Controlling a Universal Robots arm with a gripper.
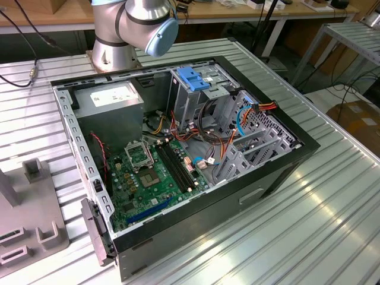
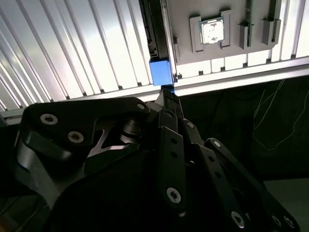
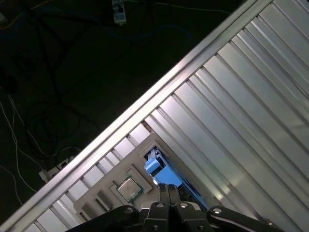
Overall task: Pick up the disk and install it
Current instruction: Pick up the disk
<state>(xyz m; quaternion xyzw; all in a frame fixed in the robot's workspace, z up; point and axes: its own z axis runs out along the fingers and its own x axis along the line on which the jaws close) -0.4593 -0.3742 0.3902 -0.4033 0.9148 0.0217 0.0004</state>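
Disk (image 3: 154,166) edge-on, partly behind gripper (image 3: 169,188)

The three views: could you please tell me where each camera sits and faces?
Exterior view: off the arm, looking down on the open computer case on the ribbed table; the arm's base shows.
Second wrist view: on the arm, looking past the gripper at the disk.
First wrist view: on the arm too, past the gripper at the disk.
Shared: both wrist views show gripper, disk, grey holder; all three show the table.
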